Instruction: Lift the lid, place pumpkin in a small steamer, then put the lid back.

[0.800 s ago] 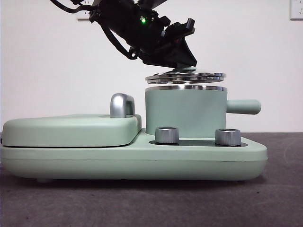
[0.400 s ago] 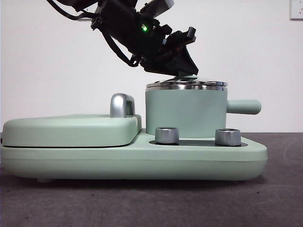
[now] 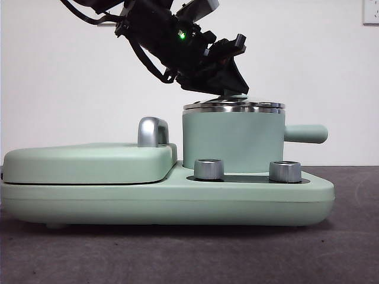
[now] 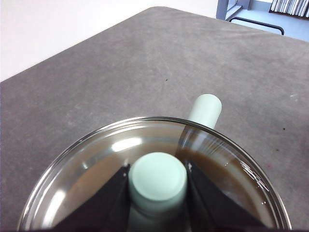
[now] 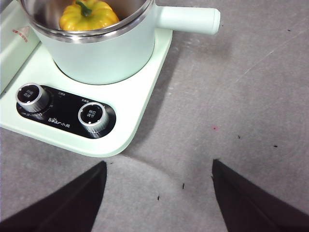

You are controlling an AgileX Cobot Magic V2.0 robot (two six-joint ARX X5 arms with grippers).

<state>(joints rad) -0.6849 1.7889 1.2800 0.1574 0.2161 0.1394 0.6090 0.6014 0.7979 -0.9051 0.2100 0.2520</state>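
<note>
The round clear glass lid with a shiny steel rim [image 3: 234,106] sits flat on the steel rim of the mint-green cylindrical small steamer [image 3: 232,142], whose straight stubby side handle [image 3: 305,134] sticks out sideways. The left hand [image 4: 158,180] reaches down at a slant from above and pinches the lid's small mint-green knob [image 4: 158,176] between its two black jaws, one on either side. In the right wrist view the glossy yellow-orange ribbed pumpkin with a short green stem [image 5: 88,15] lies inside the steamer. The steamer stands on a broad mint-green cooker base [image 3: 177,198] on the dark grey worktop [image 3: 349,248], behind two silver control dials [image 3: 208,169], and beside a flat mint-green cover with a chrome handle [image 3: 152,131]. The right hand [image 5: 159,198] hangs over the worktop near the dials, its jaws spread wide and holding nothing
</note>
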